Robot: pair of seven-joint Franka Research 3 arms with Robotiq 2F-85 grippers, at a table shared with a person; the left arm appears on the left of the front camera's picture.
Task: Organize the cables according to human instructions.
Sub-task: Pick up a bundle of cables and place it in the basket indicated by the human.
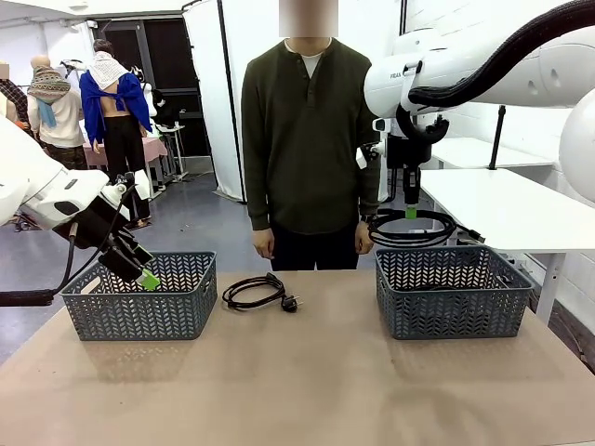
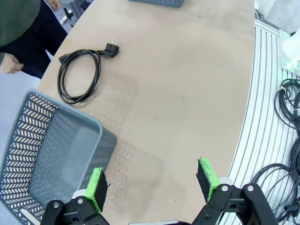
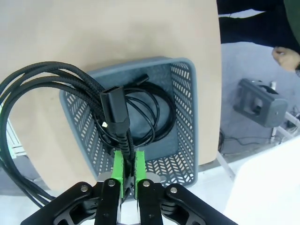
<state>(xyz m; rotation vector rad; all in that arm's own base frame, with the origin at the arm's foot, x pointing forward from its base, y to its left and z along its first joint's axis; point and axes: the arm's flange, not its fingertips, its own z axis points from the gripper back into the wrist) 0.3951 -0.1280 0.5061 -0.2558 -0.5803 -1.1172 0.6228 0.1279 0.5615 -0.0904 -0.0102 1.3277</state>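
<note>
Table top (image 1: 297, 390): matt tan, smooth, board-like. Left basket (image 1: 139, 302) and right basket (image 1: 453, 297): grey matt plastic, cut-out herringbone walls. Cable on table (image 1: 253, 292): black, smooth rubbery jacket, faint sheen. Held cable (image 3: 47, 72): black, braided-looking jacket, moulded plastic plug (image 3: 115, 110). Pads (image 2: 95, 187) of left gripper (image 2: 150, 166): green, rubbery, ridged. Arm shell (image 1: 558, 74): glossy white plastic. Person's top (image 1: 307, 139): olive knit cloth, matt.
</note>
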